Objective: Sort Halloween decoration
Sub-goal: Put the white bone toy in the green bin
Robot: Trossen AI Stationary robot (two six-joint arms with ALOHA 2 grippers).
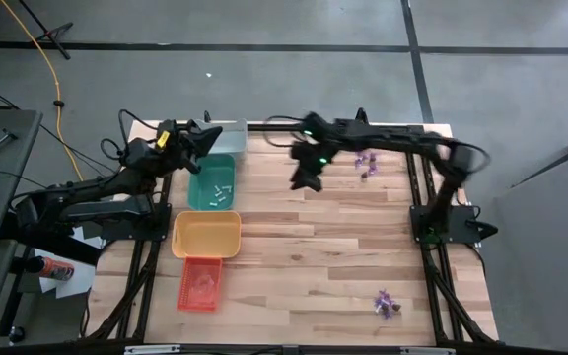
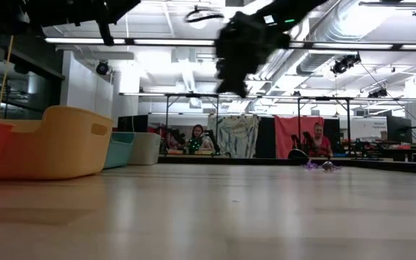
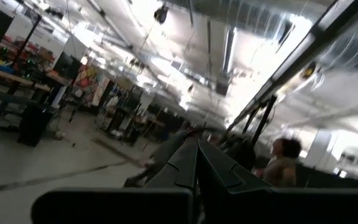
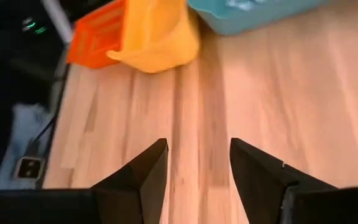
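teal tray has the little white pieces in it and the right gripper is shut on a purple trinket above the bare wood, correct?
Not quite. The right gripper holds nothing: the right wrist view shows its fingers apart with only bare wood between them. The rest stands: the high view shows whitish pieces lying in the teal tray, and the gripper is over bare table.

Teal tray, yellow tray, orange tray

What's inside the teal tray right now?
A few small whitish trinkets lie in the teal tray. Its far left corner is covered by the left claw, so anything there can't be seen.
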